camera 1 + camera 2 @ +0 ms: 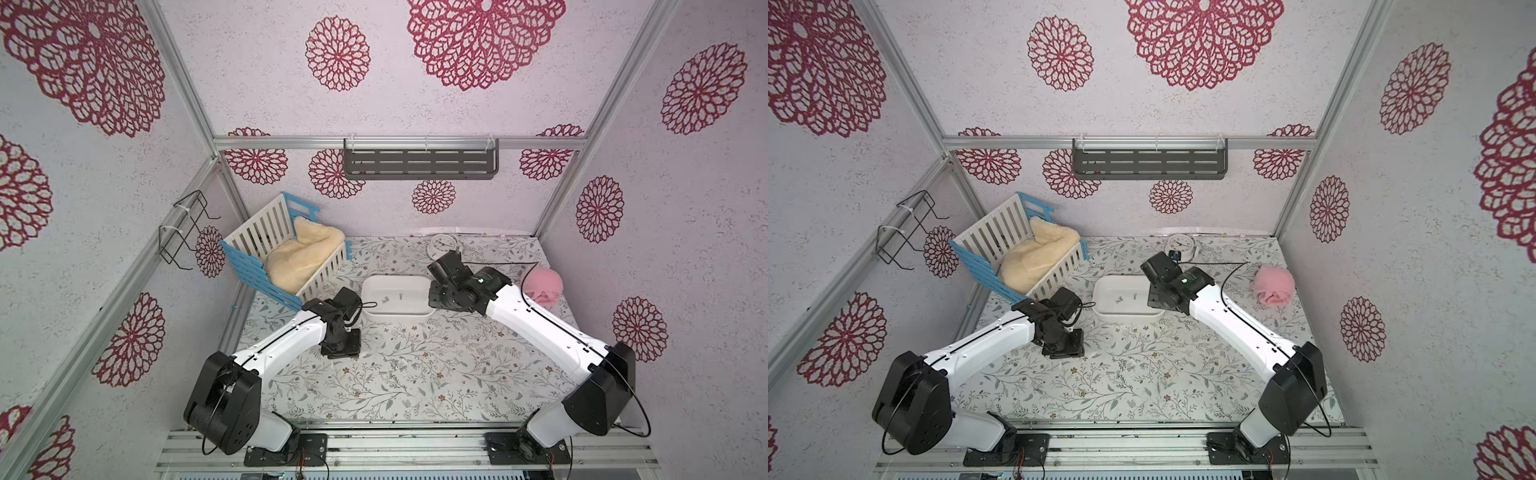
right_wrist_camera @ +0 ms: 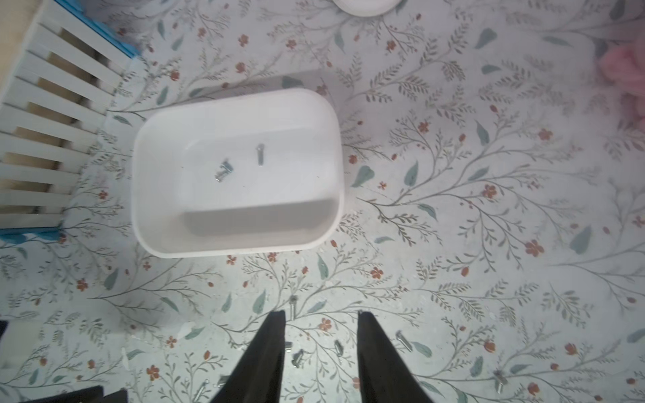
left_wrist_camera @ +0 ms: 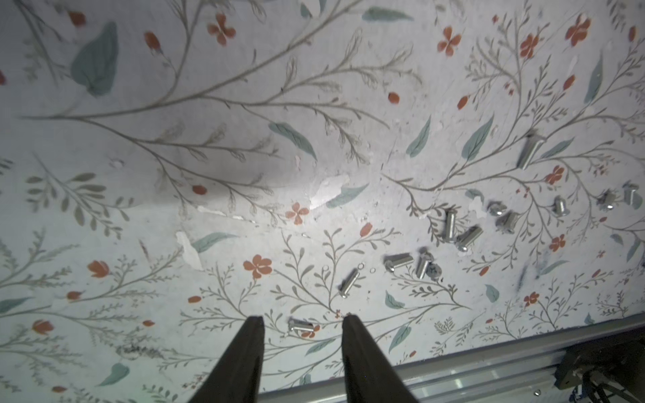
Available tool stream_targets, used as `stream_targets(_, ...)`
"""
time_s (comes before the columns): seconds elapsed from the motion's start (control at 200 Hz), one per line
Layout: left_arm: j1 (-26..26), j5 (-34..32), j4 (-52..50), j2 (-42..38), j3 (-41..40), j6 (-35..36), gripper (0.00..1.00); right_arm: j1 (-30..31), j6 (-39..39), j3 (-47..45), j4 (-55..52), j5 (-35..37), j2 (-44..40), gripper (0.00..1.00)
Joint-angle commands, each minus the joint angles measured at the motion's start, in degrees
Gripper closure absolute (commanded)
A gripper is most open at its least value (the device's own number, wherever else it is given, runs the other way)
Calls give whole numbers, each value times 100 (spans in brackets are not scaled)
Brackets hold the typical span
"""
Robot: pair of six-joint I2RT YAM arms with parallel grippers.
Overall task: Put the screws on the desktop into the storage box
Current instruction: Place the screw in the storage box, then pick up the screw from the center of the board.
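Several small silver screws (image 3: 453, 230) lie scattered on the leafy desktop (image 3: 209, 139) and show in both top views (image 1: 399, 368) (image 1: 1125, 368). My left gripper (image 3: 303, 319) hangs part open a little way above the desktop, with one screw (image 3: 301, 326) lying below its fingers, untouched. The white storage box (image 1: 395, 320) (image 1: 1125, 318) (image 2: 237, 244) stands mid-desk with a few screws (image 2: 223, 170) (image 2: 260, 153) inside. My right gripper (image 2: 321, 313) is part open and empty, high above the desktop at the box's right end; more screws (image 2: 298, 357) lie far below it.
A blue-and-white crate with cream fleece (image 1: 286, 257) stands at the back left, close to the box. A white clock (image 1: 444, 245) sits at the back and a pink fluffy thing (image 1: 542, 286) to the right. An aluminium rail (image 3: 488, 359) runs along the desk's front edge.
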Motion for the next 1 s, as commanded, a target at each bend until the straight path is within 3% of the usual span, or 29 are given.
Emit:
stream_targets(0.0, -331, -67, -52, -185, -192, -689, 57, -114, 181, -399, 402, 53, -617, 62)
stream_targets(0.23, -694, 138, 312, -354, -754, -1977, 55, -289, 108, -881, 402, -49, -1128, 61)
stream_targets(0.605, -786, 406, 1061, -302, -1251, -3573, 50, -521, -147, -1190, 534, -241, -1471, 61)
stream_targets(0.78, -820, 332, 1274, -370, -1507, -4055, 50, -690, -227, -1296, 653, -369, -1548, 61)
stream_targets(0.996, -842, 255, 1271, -322, -1544, -4142, 53, -753, -288, -1293, 786, -505, -1461, 61)
